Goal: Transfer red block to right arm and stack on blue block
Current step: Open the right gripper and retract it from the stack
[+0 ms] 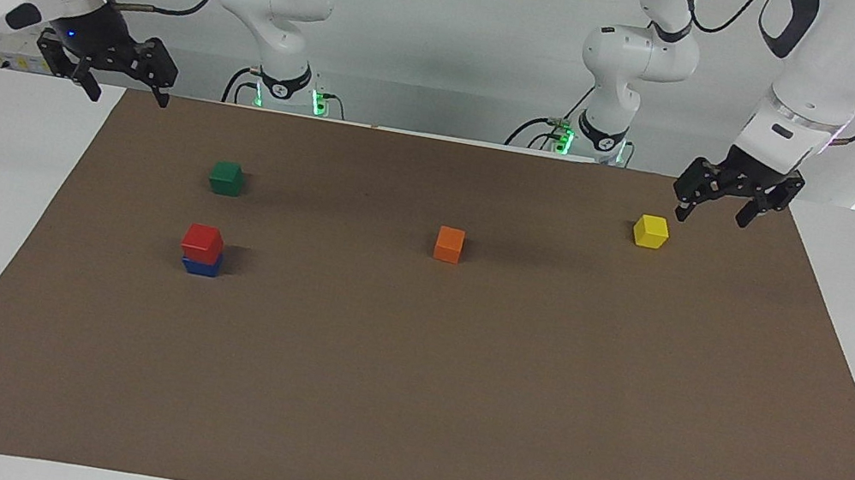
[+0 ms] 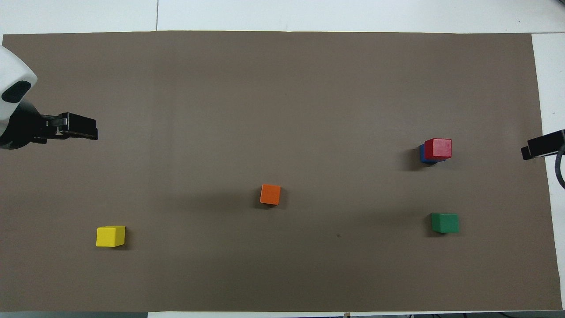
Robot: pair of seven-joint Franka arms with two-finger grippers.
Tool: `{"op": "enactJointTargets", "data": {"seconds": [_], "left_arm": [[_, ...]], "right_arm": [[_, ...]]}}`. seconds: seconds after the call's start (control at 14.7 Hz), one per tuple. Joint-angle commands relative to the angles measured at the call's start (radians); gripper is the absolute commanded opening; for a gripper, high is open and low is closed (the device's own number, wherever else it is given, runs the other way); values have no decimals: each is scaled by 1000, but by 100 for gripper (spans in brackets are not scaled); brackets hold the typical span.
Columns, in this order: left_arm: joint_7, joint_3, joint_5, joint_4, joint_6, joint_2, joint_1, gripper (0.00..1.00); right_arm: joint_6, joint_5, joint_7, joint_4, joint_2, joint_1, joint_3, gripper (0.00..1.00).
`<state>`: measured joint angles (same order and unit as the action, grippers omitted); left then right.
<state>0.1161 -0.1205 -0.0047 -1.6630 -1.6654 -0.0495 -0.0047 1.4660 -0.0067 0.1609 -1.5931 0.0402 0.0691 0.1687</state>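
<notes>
The red block (image 1: 202, 241) sits on top of the blue block (image 1: 202, 266) on the brown mat, toward the right arm's end; the pair also shows in the overhead view, red (image 2: 438, 148) over blue (image 2: 425, 154), slightly offset. My right gripper (image 1: 129, 94), with its blue light, is open and empty, raised over the mat's corner by its base; in the overhead view only its tip (image 2: 536, 148) shows. My left gripper (image 1: 712, 217) is open and empty, raised over the mat beside the yellow cube; it also shows in the overhead view (image 2: 81, 128).
A green cube (image 1: 227, 178) lies nearer to the robots than the stack. An orange cube (image 1: 449, 244) lies mid-mat. A yellow cube (image 1: 650, 231) lies toward the left arm's end. The brown mat (image 1: 399, 409) covers the white table.
</notes>
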Motion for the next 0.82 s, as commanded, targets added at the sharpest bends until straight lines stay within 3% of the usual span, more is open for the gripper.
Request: {"op": "enactJointTargets", "data": {"seconds": [0.0, 0.75], "left_arm": [[1, 4, 19, -20, 3, -23, -3, 100], [1, 4, 19, -20, 3, -23, -3, 100]], "right_arm": [[21, 4, 11, -34, 27, 9, 11, 100], [25, -22, 9, -33, 26, 2, 9, 100]]}}
